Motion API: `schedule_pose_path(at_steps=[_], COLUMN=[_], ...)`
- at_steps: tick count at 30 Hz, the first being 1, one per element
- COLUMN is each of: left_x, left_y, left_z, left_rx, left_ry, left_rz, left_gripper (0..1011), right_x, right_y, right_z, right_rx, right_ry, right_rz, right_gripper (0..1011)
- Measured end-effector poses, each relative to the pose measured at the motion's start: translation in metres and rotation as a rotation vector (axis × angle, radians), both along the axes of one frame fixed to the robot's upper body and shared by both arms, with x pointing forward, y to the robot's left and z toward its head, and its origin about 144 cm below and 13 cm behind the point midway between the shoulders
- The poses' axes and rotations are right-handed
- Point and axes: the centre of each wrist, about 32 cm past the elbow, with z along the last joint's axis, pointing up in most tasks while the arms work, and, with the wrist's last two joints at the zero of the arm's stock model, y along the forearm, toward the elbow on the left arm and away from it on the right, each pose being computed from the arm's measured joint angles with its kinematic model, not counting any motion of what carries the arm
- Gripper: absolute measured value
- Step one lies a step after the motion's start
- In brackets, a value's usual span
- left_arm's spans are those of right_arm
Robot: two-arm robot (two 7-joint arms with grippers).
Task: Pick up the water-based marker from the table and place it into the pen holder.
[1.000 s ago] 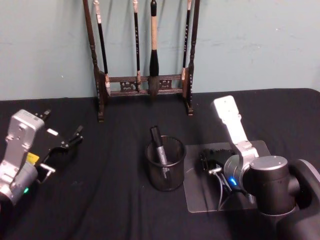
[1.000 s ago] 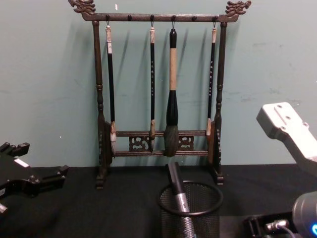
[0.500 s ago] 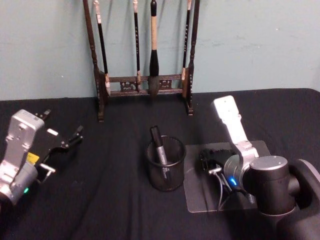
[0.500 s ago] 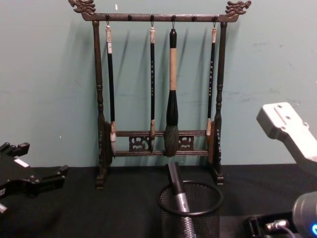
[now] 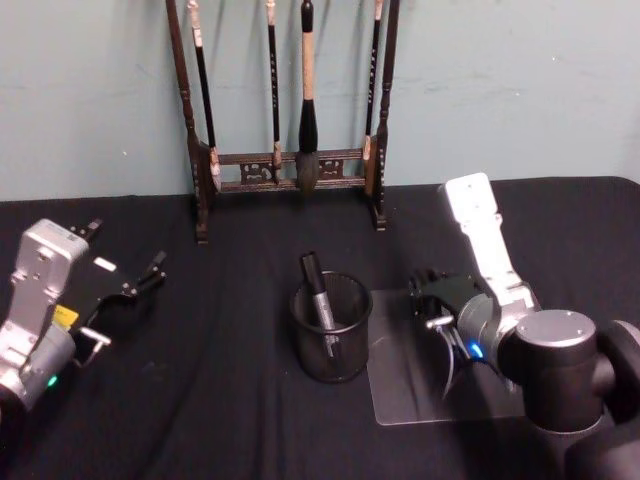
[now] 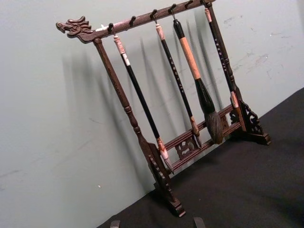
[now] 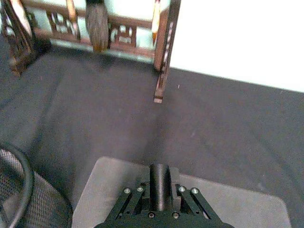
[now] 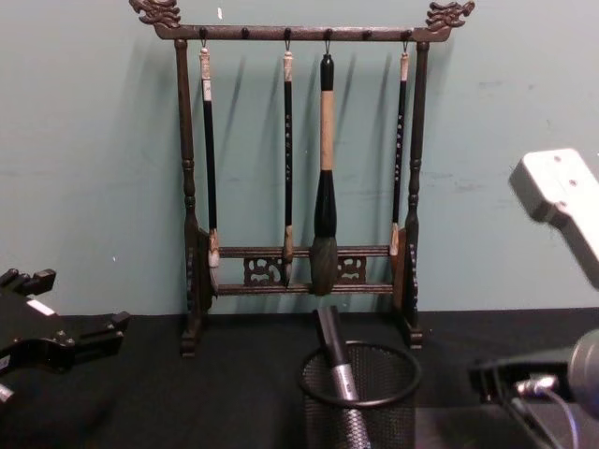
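Water-based marker held in the right gripper, another marker in the pen holder

Another marker [image 5: 318, 291], a slim stick with a black upper end and a silver-grey barrel, is seen standing tilted inside the round black wire-mesh pen holder [image 5: 332, 348]. Its dark end juts above the solid rim on the side facing the tall dark wooden brush rack [image 5: 290, 160]. The holder is set upright on the matte black table [image 5: 230, 400], just beside a pale translucent flat mat [image 5: 405, 395]. The left gripper [image 5: 150, 275] is held spread open, well apart on the left. The right gripper [image 5: 428, 297], over the mat, is closed on the water-based marker. Compared with half a second ago, the right arm has been shifted rightward and away from the holder; the other marker, holder and left gripper are unmoved.
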Motion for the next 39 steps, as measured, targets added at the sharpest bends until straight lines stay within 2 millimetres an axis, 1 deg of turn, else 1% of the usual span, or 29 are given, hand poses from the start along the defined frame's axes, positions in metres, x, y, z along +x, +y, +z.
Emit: schedule_pose_path(at_steps=[11, 17, 19, 25, 29, 39], left_x=[0.0, 0.0, 0.0, 0.0, 0.0, 0.0], left_y=[0.0, 0.0, 0.0, 0.0, 0.0, 0.0], left_z=[0.0, 0.0, 0.0, 0.0, 0.0, 0.0], left_rx=[0.0, 0.0, 0.0, 0.0, 0.0, 0.0], left_ry=[0.0, 0.0, 0.0, 0.0, 0.0, 0.0], left_rz=[0.0, 0.0, 0.0, 0.0, 0.0, 0.0], left_gripper=[1001, 1001, 1001, 1001, 1001, 1001], right_x=[-0.001, 0.002, 0.005, 0.007, 0.009, 0.009], right_y=[-0.005, -0.002, 0.001, 0.007, 0.011, 0.019], right_z=[0.017, 0.027, 0.032, 0.035, 0.038, 0.033], right_rx=[0.101, 0.137, 0.154, 0.188, 0.249, 0.331], right_ry=[-0.156, -0.225, -0.255, -0.286, -0.314, -0.334], right_rz=[0.025, 0.061, 0.09, 0.14, 0.202, 0.301], right_gripper=[239, 239, 239, 239, 239, 239])
